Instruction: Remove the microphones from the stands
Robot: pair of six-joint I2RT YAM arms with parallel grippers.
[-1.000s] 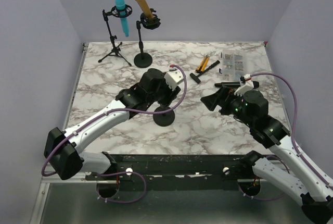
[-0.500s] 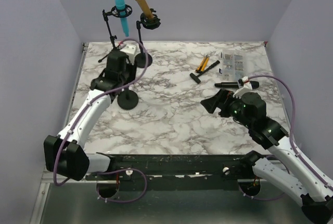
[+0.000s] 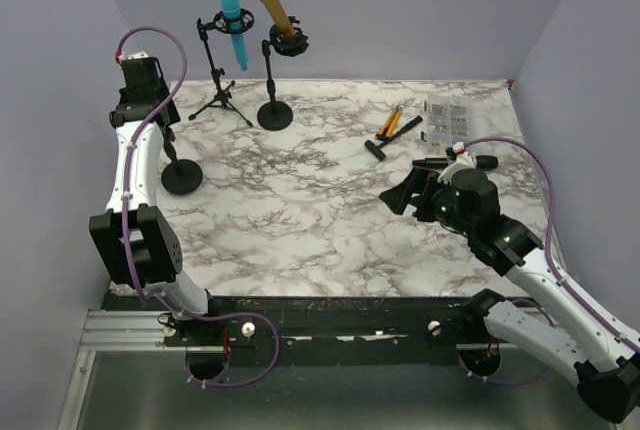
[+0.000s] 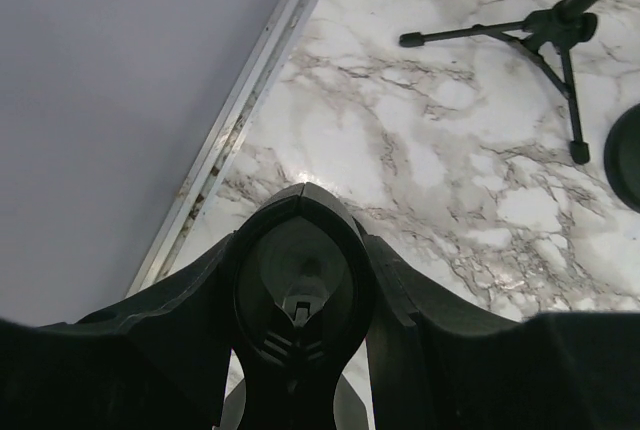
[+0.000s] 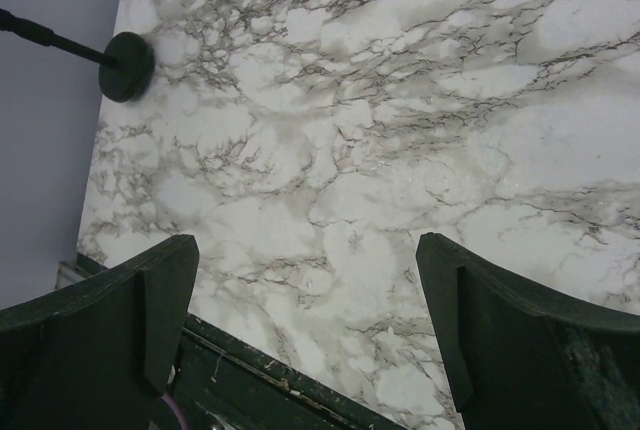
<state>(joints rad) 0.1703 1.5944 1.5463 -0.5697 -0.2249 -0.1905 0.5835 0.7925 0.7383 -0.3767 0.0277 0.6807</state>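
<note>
The microphone is not in the clip (image 4: pixel 296 320): that holder is empty, and the microphone lies on the table by my right hand. My left hand (image 4: pixel 300 270) is clenched on the clip, with the stand (image 3: pixel 181 177) at the left edge of the table (image 3: pixel 330 220). My right hand (image 5: pixel 308 250) hangs released, holding nothing. I judge the removal done; only setting the stand down is left.
</note>
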